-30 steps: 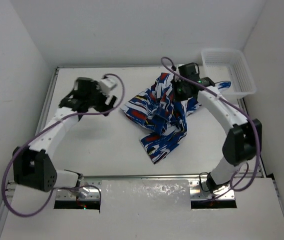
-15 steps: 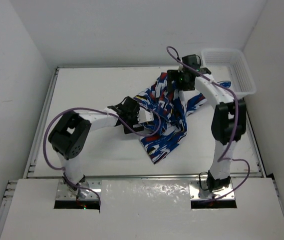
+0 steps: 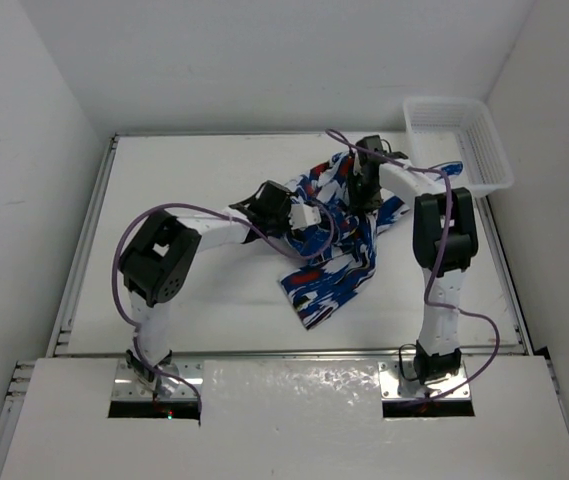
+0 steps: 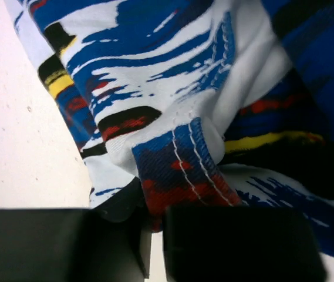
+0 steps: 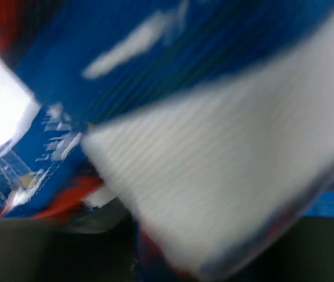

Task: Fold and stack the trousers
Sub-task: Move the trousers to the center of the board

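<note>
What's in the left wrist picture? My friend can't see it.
A stitched hem of the blue, white, red and black trousers sits pinched between the left arm's dark jaws, very close up. Bare white table shows at the left.

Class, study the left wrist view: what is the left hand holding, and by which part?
The left hand pinches the trousers by a stitched hem edge, red and blue, between its fingers.

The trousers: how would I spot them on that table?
Look at the white table, just right of its middle. The trousers are the crumpled heap there, royal blue splashed with white, red and black, unlike the plain white basket nearby.
</note>
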